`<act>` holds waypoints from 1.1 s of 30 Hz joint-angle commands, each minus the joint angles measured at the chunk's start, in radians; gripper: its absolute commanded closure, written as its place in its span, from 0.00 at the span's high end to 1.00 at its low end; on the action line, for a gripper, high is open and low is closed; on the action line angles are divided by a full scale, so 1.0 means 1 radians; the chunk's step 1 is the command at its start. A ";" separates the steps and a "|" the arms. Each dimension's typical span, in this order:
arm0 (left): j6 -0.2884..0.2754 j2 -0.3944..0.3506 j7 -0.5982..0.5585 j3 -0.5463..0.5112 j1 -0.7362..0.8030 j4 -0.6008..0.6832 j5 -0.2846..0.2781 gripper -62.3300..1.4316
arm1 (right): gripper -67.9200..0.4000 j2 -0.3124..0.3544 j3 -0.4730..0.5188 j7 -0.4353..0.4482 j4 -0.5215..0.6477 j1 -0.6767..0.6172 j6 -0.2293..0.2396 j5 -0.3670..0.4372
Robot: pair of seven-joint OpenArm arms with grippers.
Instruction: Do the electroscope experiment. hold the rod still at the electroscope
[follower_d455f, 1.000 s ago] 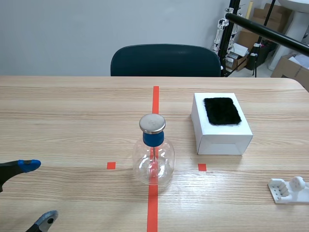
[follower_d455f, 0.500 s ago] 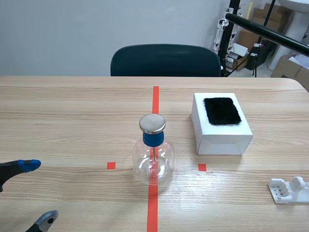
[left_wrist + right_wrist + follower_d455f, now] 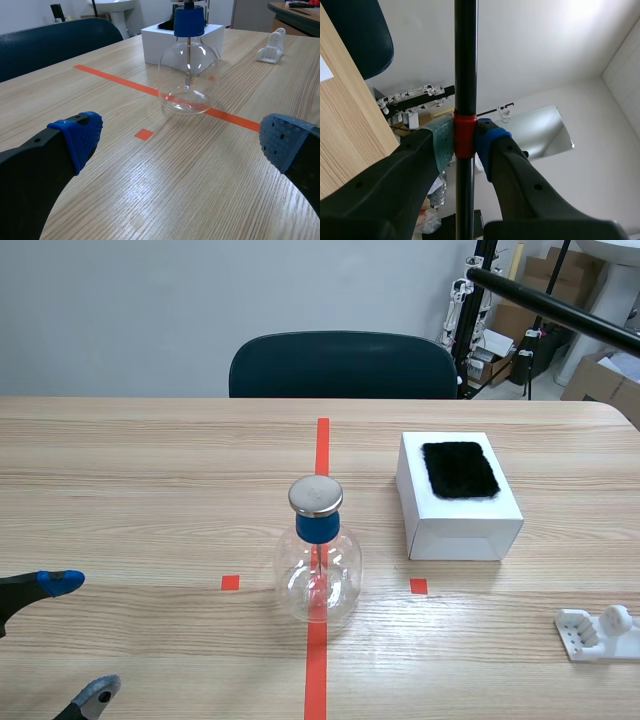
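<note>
In the scene view, the electroscope [image 3: 318,550] was seen standing on the desk [image 3: 150,470] over the red line. The rod [image 3: 560,308] was held high at the far right, well apart from it. The left tool [image 3: 75,640] was seen spread, low at the near left. A white box [image 3: 460,520] topped by a black pad [image 3: 459,469] was set just right of the flask. In the left wrist view, the electroscope was found ahead of the spread fingers. In the right wrist view, the rod was pinched at its red band [image 3: 465,135] by the right tool [image 3: 465,144].
</note>
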 commanded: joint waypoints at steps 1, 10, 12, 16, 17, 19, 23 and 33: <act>0.002 -0.009 -0.046 -0.006 0.000 0.019 -0.013 1.00 | 0.08 0.011 0.015 0.008 0.011 0.017 -0.011 0.008; 0.002 -0.009 -0.046 -0.006 0.000 0.019 -0.013 1.00 | 0.08 0.011 0.014 0.120 0.011 0.016 0.039 -0.032; 0.002 -0.009 -0.046 -0.006 0.000 0.019 -0.013 1.00 | 0.08 0.011 0.014 0.121 0.011 0.016 0.050 -0.071; 0.002 -0.009 -0.046 -0.006 0.000 0.019 -0.013 1.00 | 0.08 0.011 0.014 0.128 0.011 0.016 0.053 -0.082; 0.002 -0.009 -0.046 -0.006 0.000 0.019 -0.013 1.00 | 0.08 0.011 0.014 0.128 0.011 0.016 0.053 -0.082; 0.002 -0.009 -0.046 -0.006 0.000 0.019 -0.013 1.00 | 0.08 0.011 0.014 0.127 0.011 0.016 0.053 -0.082; 0.002 -0.009 -0.046 -0.006 0.000 0.019 -0.013 1.00 | 0.08 0.011 0.014 0.127 0.011 0.016 0.057 -0.081; 0.002 -0.009 -0.046 -0.006 0.000 0.019 -0.013 1.00 | 0.08 0.011 0.014 0.127 0.011 0.016 0.064 -0.078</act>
